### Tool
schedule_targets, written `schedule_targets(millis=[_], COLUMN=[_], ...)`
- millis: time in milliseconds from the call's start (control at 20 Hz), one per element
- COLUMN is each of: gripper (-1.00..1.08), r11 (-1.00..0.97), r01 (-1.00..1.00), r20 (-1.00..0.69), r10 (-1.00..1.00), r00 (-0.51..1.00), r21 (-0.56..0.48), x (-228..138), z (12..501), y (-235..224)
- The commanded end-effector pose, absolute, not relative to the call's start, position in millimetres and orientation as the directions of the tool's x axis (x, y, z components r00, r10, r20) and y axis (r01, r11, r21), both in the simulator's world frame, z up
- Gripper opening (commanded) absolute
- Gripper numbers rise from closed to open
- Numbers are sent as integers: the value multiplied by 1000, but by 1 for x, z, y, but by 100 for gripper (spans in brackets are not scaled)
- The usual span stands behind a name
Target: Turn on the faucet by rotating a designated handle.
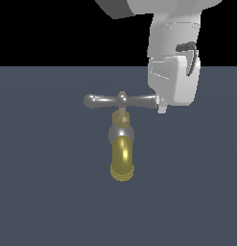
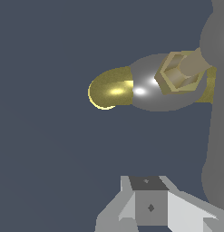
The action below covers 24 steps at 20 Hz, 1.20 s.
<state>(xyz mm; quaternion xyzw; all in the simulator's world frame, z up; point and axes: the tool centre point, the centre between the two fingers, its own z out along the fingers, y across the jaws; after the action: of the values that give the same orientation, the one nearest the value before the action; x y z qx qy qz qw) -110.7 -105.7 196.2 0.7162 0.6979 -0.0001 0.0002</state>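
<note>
Spreading flat and grey-blue, the desk (image 1: 48,202) carries everything. The arm's white gripper (image 1: 161,108) hangs at the exterior view's right, its tip touching the end of the handle (image 1: 121,101) — whether its jaws are wide or narrow I cannot tell. The faucet (image 1: 122,153) stands mid-desk (brass spout toward the camera), the handle crosswise atop its stem.

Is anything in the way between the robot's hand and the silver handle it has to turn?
Nothing visible is. In the exterior view the end effector sits right at the exterior view's right tip of the handle, with no object between them. Only the faucet itself is nearby, hanging below the handle.
</note>
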Motion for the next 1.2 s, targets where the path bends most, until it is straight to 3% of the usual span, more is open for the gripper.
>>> schedule_targets(millis=[0, 1150], gripper=[-100, -100], r11=[-26, -25], r01=[1000, 1000], r20=[0, 0], r10=[1000, 1000], r00=[26, 25], r21=[0, 0], x=[-108, -51], z=[196, 196], y=[-106, -115])
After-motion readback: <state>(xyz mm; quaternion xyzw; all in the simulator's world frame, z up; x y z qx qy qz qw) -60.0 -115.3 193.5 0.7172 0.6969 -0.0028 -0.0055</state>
